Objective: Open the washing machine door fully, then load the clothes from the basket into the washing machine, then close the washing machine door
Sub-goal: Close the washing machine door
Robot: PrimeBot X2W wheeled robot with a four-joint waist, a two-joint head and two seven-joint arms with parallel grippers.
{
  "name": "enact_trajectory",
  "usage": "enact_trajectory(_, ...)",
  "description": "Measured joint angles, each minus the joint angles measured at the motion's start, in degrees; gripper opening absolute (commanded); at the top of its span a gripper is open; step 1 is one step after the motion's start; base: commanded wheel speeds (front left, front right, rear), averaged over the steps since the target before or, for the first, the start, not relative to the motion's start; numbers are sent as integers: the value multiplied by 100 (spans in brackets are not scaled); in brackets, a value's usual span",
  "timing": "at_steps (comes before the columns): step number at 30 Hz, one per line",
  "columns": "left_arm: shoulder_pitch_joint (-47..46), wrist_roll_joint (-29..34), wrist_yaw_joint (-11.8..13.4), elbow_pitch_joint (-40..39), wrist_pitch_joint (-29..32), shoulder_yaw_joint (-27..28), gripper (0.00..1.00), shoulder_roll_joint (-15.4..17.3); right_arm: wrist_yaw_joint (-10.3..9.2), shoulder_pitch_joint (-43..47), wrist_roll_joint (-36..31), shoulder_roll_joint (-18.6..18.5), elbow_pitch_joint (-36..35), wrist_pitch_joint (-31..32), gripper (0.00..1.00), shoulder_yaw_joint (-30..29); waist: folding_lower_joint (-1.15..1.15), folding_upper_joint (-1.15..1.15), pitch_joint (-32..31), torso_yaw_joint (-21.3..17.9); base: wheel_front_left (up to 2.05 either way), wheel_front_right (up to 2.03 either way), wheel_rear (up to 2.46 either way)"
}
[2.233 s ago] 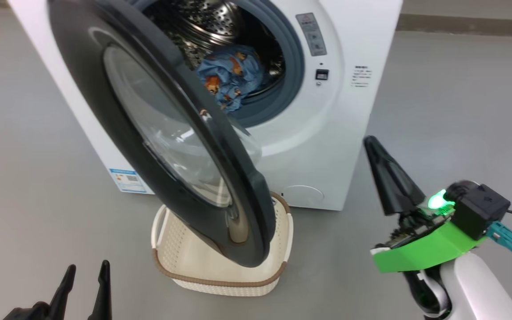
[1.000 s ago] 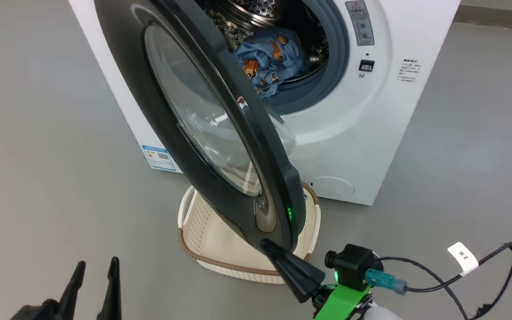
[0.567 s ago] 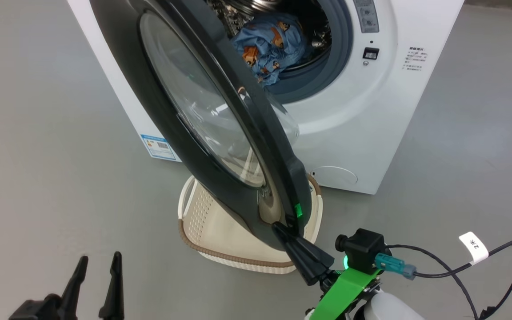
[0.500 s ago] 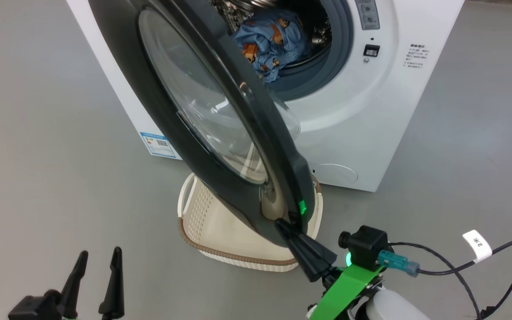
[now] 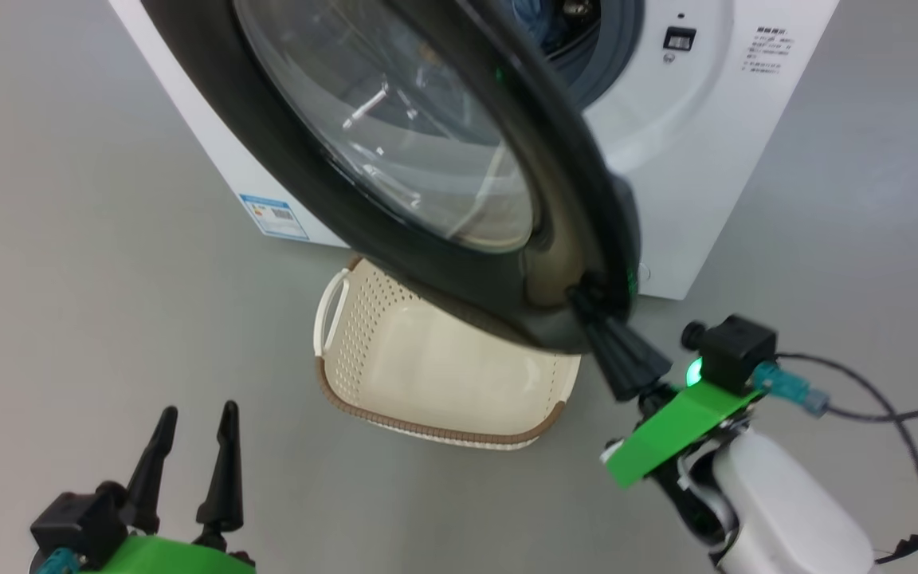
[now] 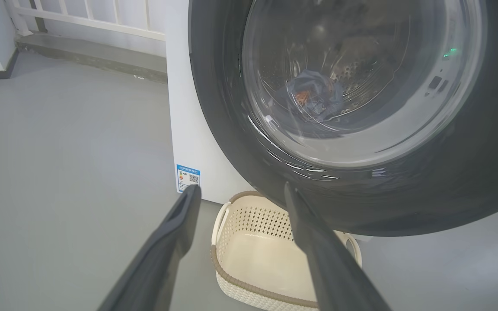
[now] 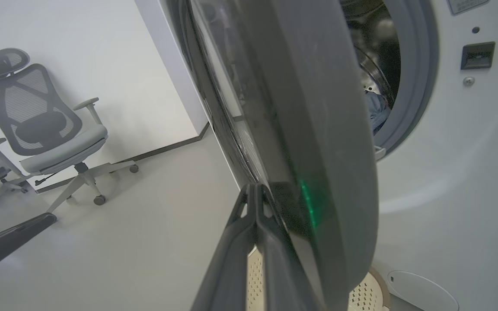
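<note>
Clothes (image 7: 378, 113) inside washing machine (image 5: 698, 159), basket (image 5: 427, 375) below door (image 5: 307, 183)

Ajar washing machine door (image 5: 395, 135) across drum opening (image 5: 566, 28)

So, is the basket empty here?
Empty where visible. The basket has a bare cream floor in the head and left wrist views; the clothes lie inside the washing machine.

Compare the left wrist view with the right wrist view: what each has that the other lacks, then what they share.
Left wrist: the blue label sticker, a white railing. Right wrist: the shut right gripper, an office chair, the round lower cap. Both: the washing machine door, the basket, the clothes.
</note>
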Motion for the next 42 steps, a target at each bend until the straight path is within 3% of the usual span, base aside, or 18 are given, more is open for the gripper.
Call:
enact_trajectory(28,-932,-47,0,-200,0,-492,100,-246,0,-1822,-270,-521,528,-4,0,-1616,0,0,1103,386,0,0,0)
enact_trajectory(42,-1221,-60,0,-242,-1,-647,100,-313,5,-2364,-522,-471,578,-5,0,-2198,0,0,1496,575,0,0,0)
